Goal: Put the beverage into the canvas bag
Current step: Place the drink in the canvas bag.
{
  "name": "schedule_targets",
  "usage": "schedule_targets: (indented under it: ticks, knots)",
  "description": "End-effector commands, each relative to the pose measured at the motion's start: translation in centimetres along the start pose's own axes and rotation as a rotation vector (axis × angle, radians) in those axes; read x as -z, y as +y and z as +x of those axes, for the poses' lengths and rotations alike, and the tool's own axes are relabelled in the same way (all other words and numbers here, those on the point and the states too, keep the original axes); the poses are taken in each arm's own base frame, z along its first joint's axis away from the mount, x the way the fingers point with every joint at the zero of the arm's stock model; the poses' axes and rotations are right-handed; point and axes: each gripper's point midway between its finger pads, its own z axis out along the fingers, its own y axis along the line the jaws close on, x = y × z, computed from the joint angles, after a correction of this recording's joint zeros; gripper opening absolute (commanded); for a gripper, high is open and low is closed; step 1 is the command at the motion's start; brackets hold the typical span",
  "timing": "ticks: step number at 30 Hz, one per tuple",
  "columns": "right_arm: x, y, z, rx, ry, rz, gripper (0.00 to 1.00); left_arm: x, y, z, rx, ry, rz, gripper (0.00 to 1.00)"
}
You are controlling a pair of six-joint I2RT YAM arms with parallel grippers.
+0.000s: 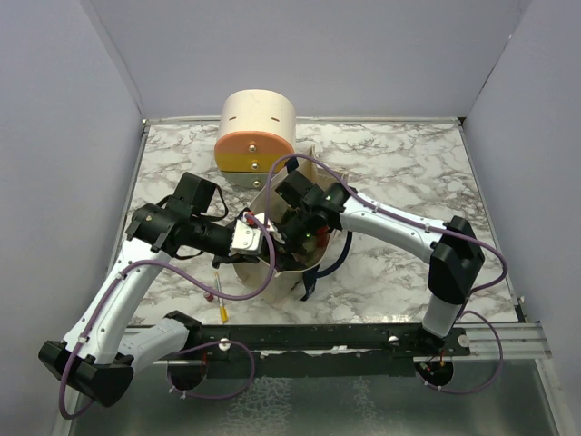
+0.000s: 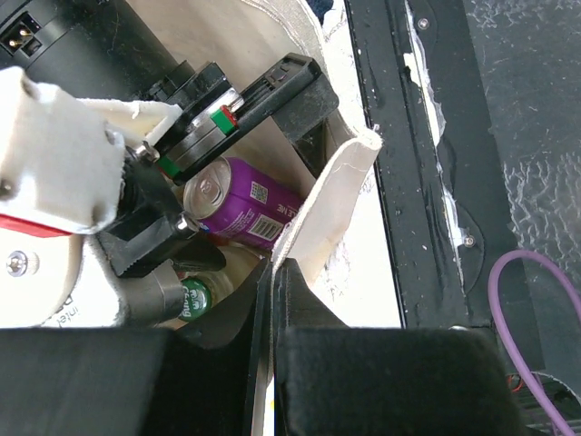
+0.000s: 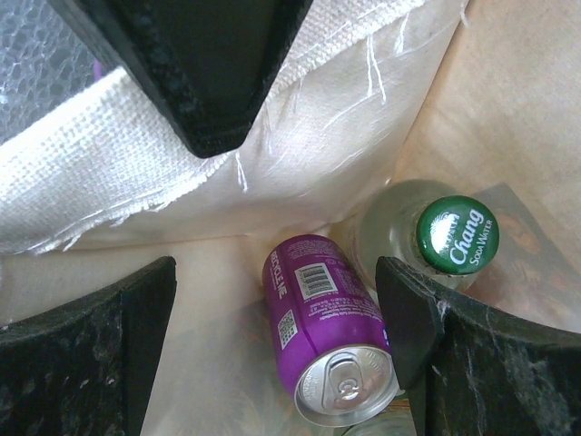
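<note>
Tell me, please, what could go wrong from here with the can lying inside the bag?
1. The open right hand straddles the purple can deep in the canvas bag. As it lifts out, a finger may drag the can or knock the green-capped bottle beside it.
2. The left hand pinches the bag's rim. Releasing it early could let the cloth fold onto the right arm.
</note>
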Motion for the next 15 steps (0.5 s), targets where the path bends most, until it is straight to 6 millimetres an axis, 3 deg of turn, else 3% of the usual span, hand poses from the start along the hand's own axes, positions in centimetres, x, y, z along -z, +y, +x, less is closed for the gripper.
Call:
schedule_targets:
  ticks: [1,15]
  knots:
    - [0.1,1.6,-0.8,-0.071,-0.045,-0.078,0.91,0.2,-0.1,-1.6,-0.047,-0.073,-0.001,0.00]
    - [4.0,-1.2,-3.8,-0.164,-0.169,0.008,0.91,0.2,-0.2,-1.6,-0.057,-0.078,0.000,0.00]
